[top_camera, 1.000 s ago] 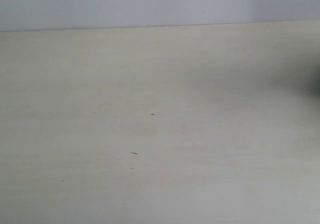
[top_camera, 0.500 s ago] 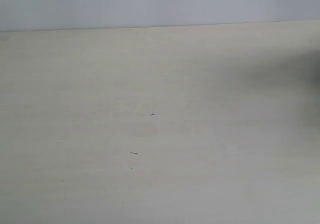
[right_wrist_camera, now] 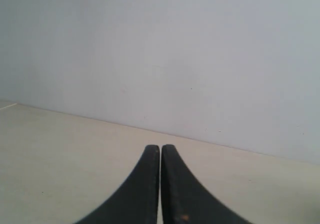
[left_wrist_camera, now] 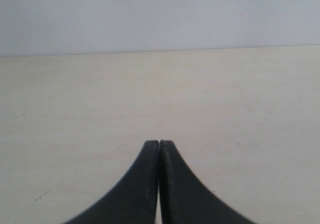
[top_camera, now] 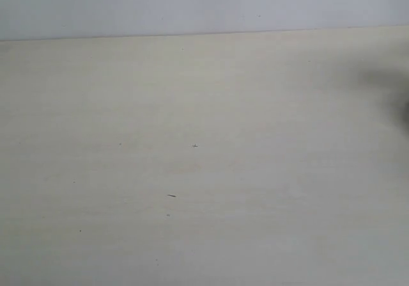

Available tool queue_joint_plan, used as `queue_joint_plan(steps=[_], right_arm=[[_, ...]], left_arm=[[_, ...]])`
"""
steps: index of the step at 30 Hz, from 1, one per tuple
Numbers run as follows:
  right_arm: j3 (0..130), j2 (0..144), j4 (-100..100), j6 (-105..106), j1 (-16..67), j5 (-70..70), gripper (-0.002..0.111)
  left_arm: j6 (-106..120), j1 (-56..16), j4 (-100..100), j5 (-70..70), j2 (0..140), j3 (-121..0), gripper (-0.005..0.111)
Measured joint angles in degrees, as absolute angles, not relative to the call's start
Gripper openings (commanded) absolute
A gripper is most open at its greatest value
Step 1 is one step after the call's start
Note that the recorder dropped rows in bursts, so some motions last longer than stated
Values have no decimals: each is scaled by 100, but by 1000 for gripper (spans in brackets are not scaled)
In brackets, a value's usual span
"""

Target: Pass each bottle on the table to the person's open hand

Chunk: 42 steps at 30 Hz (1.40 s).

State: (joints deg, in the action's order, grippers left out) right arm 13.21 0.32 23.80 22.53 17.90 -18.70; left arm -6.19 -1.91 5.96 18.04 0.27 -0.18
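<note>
No bottles and no person's open hand show in any view, so I must locate one before reaching. My left gripper (left_wrist_camera: 159, 145) and right gripper (right_wrist_camera: 160, 149) have jaws pressed together, holding nothing; part them before any approach. The table (top_camera: 192, 171) gives wide room up to its far edge at the wall (top_camera: 192, 4); a dark blur (top_camera: 401, 97) at its right is unidentifiable.

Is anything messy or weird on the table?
Nothing looks spilled or broken. The table shows only tiny dark specks and a blurry dark patch at the exterior view's right edge, too blurred to identify.
</note>
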Motion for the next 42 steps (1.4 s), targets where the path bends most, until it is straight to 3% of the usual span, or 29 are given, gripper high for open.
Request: queue_joint_plan(steps=[42], right_arm=[[1321,32,2232,2253,1790,-1870,1]], left_arm=[[-619,-191,596,1804,27,-18,3]])
